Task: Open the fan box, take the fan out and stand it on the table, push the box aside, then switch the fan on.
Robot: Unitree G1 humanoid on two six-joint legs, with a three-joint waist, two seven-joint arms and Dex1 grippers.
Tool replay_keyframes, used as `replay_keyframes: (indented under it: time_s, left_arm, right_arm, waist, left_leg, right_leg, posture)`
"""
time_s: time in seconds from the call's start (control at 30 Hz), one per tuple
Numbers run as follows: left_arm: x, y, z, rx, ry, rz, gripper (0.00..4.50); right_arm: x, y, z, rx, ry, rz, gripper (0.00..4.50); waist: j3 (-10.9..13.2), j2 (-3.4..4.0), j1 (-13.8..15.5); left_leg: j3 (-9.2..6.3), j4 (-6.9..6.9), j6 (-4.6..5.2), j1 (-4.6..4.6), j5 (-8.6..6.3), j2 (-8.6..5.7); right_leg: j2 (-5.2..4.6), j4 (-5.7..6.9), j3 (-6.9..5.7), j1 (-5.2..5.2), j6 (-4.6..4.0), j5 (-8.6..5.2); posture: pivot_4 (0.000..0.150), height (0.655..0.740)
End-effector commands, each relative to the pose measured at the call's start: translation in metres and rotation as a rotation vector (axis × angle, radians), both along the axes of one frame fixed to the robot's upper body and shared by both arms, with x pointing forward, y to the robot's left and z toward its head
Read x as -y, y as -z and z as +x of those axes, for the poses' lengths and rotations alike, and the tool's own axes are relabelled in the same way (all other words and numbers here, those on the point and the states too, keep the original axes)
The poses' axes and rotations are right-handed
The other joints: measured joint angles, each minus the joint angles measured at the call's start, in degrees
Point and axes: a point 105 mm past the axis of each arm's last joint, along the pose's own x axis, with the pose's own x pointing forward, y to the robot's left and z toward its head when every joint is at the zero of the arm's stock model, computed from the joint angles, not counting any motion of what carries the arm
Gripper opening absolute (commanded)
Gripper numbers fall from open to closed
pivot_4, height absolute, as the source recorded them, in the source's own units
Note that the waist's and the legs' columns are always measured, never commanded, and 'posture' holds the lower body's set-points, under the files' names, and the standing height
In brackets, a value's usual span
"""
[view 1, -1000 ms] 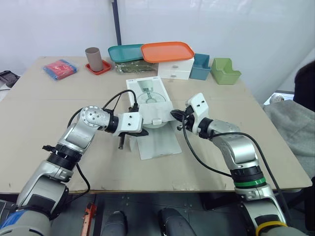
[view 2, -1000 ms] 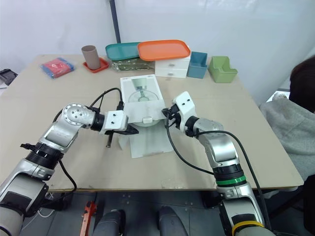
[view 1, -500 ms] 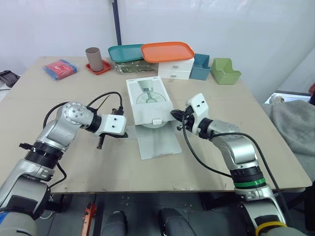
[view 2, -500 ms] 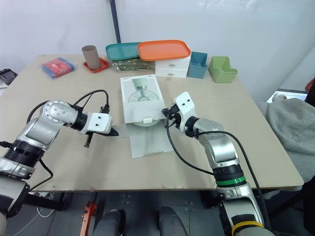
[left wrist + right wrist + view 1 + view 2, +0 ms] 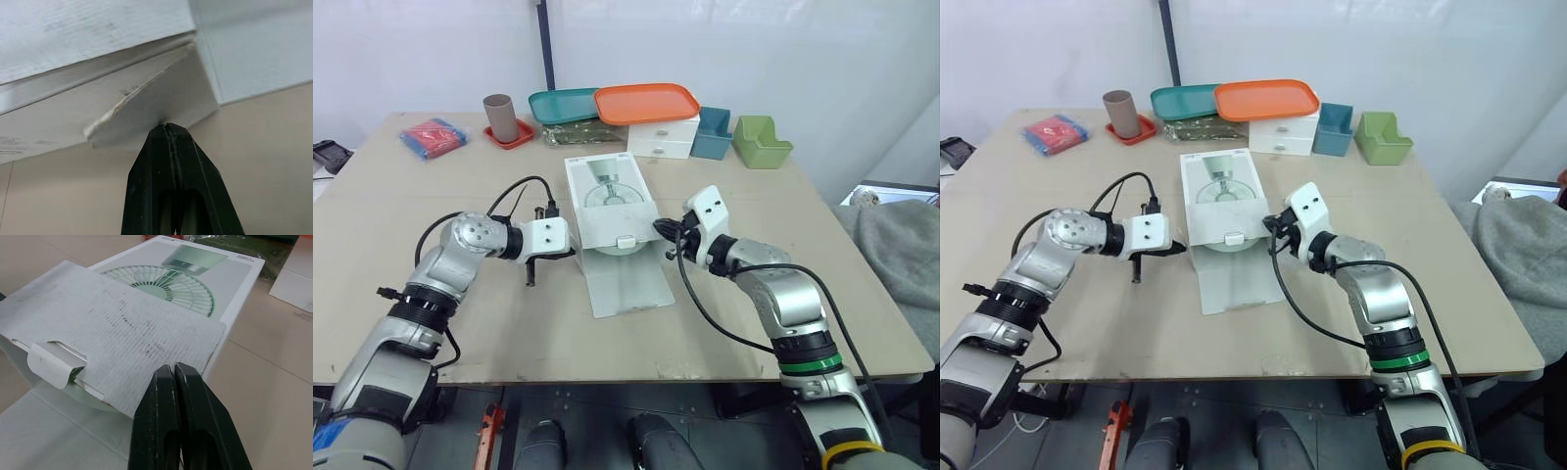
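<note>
Ok, table [image 5: 783, 211] first: flat beige top, wide bare room L and R of centre and along the near edge. Back edge was crowded w/ orange tray [image 5: 646, 102], teal tray [image 5: 560, 102], white drawer unit [image 5: 663, 138], blue bin [image 5: 712, 134], green bin [image 5: 762, 143], brown cup [image 5: 499, 117] and red packet [image 5: 433, 135].

Fan box [image 5: 607, 196] sat mid-table: white cardboard, rectangular, fan print on top, lying flat w/ mouth toward the robot. Long front flap [image 5: 628, 284] lay flat on the table past the mouth. Top flap [image 5: 122, 333] w/ tuck tab hung over the opening, ribbed face scuffed. Fan [image 5: 1226, 246] was inside, just a pale round rim visible under that flap.

R gripper [image 5: 173, 367] was at the box's front-right corner, black fingers pressed together, tips against the top flap's edge. L gripper [image 5: 167, 128] was at the box's left side, fingers likewise pressed together, tips touching a small frayed side flap [image 5: 156, 103].
</note>
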Motion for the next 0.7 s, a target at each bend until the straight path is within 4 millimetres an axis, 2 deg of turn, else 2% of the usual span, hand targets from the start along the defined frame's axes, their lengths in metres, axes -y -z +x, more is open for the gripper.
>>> replay_keyframes:
  time_s: [0.03,0.3,0.43,0.7]
  left_arm:
    - [-0.003,-0.009,0.011,0.064,-0.071,-0.048,0.00]
    - [0.011,-0.007,0.029,0.078,-0.217,-0.212,0.00]
    - [0.010,-0.007,0.039,0.101,-0.296,-0.247,0.00]
    - [0.016,-0.006,0.037,0.101,-0.277,-0.262,0.00]
  right_arm:
    - [0.002,0.009,-0.003,-0.033,0.002,-0.023,0.08]
    - [0.004,0.008,-0.003,-0.032,0.010,-0.026,0.08]
    - [0.005,0.009,-0.003,-0.035,0.009,-0.028,0.08]
    - [0.004,0.009,-0.005,-0.038,0.004,-0.038,0.08]
  waist:
    - [0.00,0.00,0.03]
    - [0.00,0.00,0.07]
    - [0.00,0.00,0.08]
    - [0.00,0.00,0.08]
  left_leg:
    - [-0.01,-0.01,0.00,0.00,0.00,0.00]
    - [-0.01,0.01,0.00,-0.03,0.00,-0.03]
    - [-0.02,0.01,0.00,-0.03,0.00,-0.03]
    - [-0.02,0.00,0.00,-0.03,0.00,-0.04]
  right_leg:
    - [0.01,0.00,0.00,0.00,0.00,0.00]
    - [-0.02,-0.01,0.00,0.00,0.05,0.02]
    - [-0.01,0.00,-0.01,0.00,0.05,0.02]
    - [-0.02,-0.01,0.00,0.01,0.07,0.03]
  posture:
    - [0.150,0.7400]
    - [0.150,0.7400]
    - [0.150,0.7400]
    - [0.150,0.7400]
